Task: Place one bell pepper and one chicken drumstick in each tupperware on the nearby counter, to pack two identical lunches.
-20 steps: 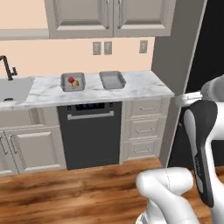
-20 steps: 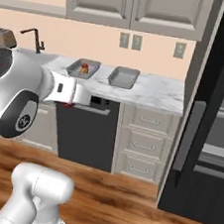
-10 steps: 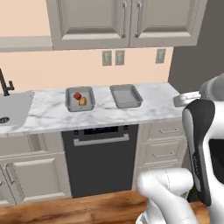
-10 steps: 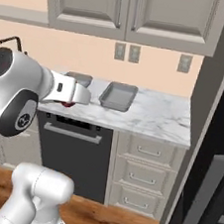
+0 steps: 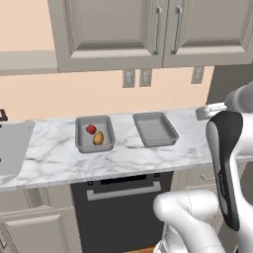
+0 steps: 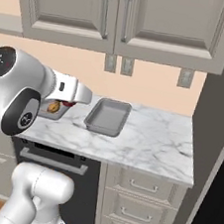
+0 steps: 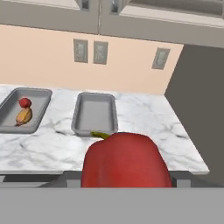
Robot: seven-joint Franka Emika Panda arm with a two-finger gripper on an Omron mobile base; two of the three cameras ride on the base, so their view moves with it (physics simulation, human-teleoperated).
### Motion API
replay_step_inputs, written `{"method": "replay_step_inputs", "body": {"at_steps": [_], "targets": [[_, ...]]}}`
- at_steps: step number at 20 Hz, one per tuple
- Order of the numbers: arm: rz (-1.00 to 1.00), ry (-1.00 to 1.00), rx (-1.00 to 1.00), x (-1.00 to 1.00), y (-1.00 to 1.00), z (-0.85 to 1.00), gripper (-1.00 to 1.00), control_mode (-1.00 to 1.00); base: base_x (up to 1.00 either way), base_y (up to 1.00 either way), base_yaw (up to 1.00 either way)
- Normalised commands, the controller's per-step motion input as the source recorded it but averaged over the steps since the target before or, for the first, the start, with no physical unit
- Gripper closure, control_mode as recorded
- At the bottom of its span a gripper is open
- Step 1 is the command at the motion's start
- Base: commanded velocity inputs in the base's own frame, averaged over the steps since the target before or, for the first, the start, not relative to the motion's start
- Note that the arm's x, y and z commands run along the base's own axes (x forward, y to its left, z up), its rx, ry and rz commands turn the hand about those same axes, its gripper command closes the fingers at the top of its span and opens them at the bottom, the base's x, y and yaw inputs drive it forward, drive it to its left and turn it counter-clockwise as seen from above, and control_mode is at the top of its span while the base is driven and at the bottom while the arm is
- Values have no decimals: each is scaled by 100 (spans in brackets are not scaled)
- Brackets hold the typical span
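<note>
Counter [image 5: 59, 160] of white marble runs across the scene beneath grey wall cabinets [image 5: 153, 29], with three wall outlets [image 7: 99, 52] on the peach wall behind and a dark dishwasher front [image 5: 123, 207] below. A sink [image 5: 12, 146] is sunk into the counter at the far left, and a dark tall panel [image 6: 217, 123] closes off the right end.

Two grey tupperware trays sit side by side on the counter, apart from each other, their long axes running from the near edge toward the wall. The left tupperware [image 5: 94, 133] holds a small red bell pepper [image 5: 91, 129] toward the wall and a golden-orange chicken drumstick [image 5: 98, 138] just nearer, lying roughly along the tray's length. The right tupperware [image 5: 155, 129] has nothing in it.

In the hand view a second bell pepper [image 7: 126, 162] fills the near foreground, its green stem [image 7: 99, 134] pointing up and left toward the right tray. It sits in the gripper [image 7: 127, 177], whose fingers are hidden behind it; they stand partly apart, closed on the pepper's sides. The pepper is held off the counter, nearer than its front edge. In the right base view the arm's forearm [image 6: 67, 90] reaches across in front of the left tray.
</note>
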Motion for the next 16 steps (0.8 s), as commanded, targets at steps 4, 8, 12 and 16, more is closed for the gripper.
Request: {"method": "replay_step_inputs", "body": {"at_steps": [4,8,12,16], "targets": [[0,0,0,0,0,0,100,100,41,45,0],[0,0,0,0,0,0,100,100,63,23,-1],[0,0,0,0,0,0,100,100,61,1,0],[0,0,0,0,0,0,100,100,23,0,0]]}}
